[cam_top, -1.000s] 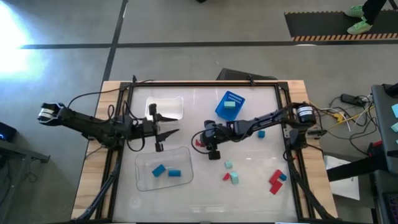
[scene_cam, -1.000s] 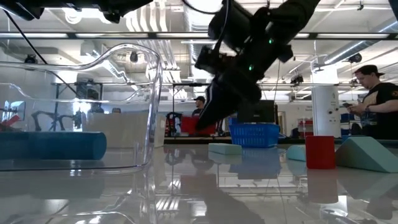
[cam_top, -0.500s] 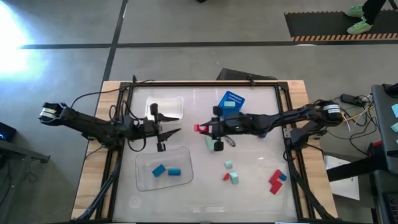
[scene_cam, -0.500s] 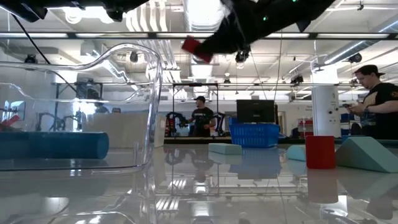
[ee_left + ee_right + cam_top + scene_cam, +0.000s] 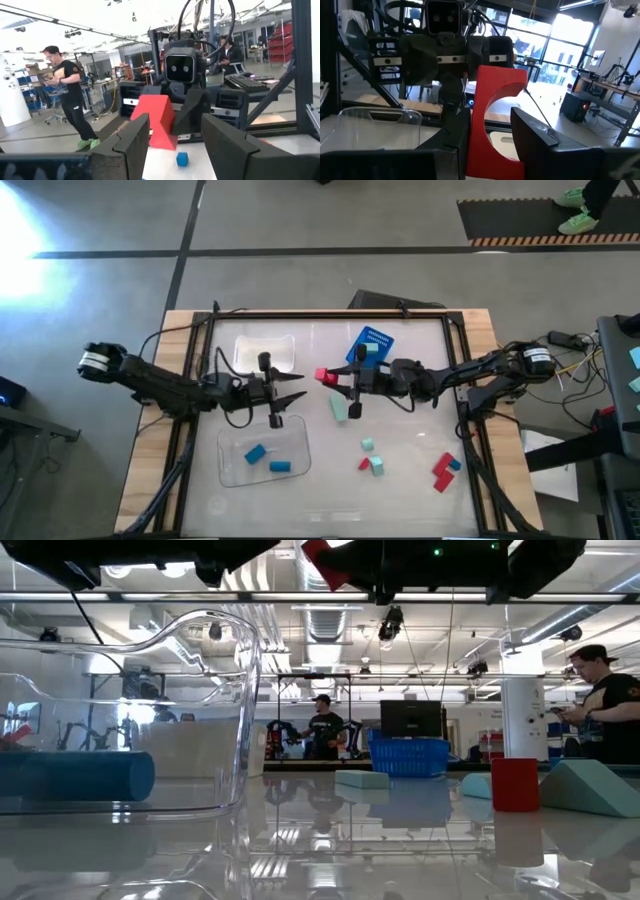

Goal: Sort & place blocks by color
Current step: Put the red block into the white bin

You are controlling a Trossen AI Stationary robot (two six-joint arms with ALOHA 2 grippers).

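Mid-frame above the worktop, the right claw grips a red arch-cut block, facing the empty, parted left claw; a handover appears next, needing close alignment.

Between the two facing grippers, a short open gap remains above the glossy white table. Below it lie a clear plastic tray and a pale mint-teal block; a blue square bin stands just behind.
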